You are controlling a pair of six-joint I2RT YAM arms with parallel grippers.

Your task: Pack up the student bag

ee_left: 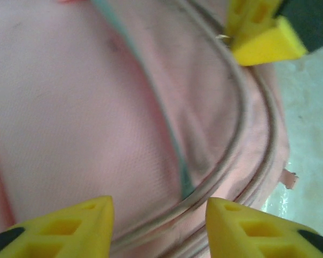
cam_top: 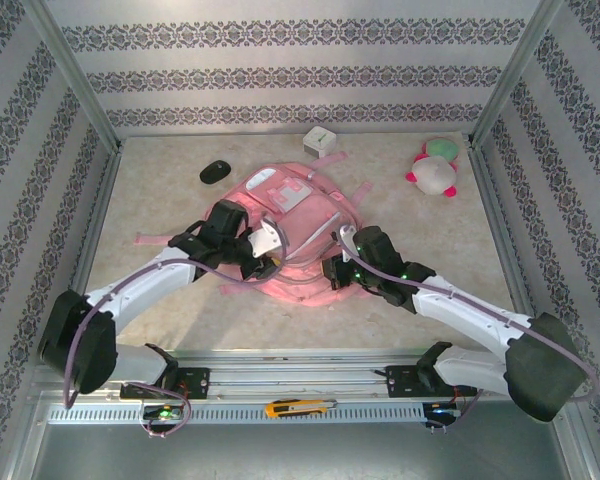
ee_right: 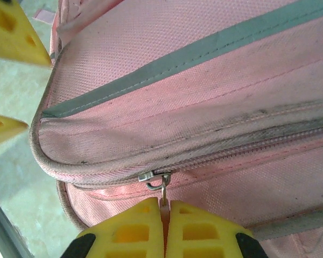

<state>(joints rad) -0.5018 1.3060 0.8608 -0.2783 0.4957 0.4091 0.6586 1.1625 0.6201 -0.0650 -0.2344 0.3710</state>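
**Zip pull pinched, bag unpinned: where this could slip**

The student bag [cam_top: 298, 215] lies flat in the middle of the desk [cam_top: 150, 200], front pockets up, with both arms reaching in at its near edge. The right hand [ee_right: 164, 224] is closed tight on the thin zip pull [ee_right: 163, 194], which hangs from the slider [ee_right: 152, 177] at the rounded corner of a zipped seam. The left hand [ee_left: 159, 209] stands partly spread over the pink fabric just beside it, holding nothing. Its pads do not seem to press on the cloth, though that wrist view is too blurred to be sure.

That is the weak point. If the right hand draws the zip along while nothing pins the bag, the soft bag will likely slide or bunch up with the pull instead of letting the slider run, and the pocket would stay shut.

The grip itself is slight — two pads on a narrow tab. A pull angled away from the line of the teeth could drag the tab out of the pads, or jam the slider where the seam bends round the corner.

The two hands are also near each other, each one's fingertips showing in the other's wrist view, so a sideways sweep could knock them together. The plush toy [cam_top: 435, 172] lies well apart at the far right and is in no danger.
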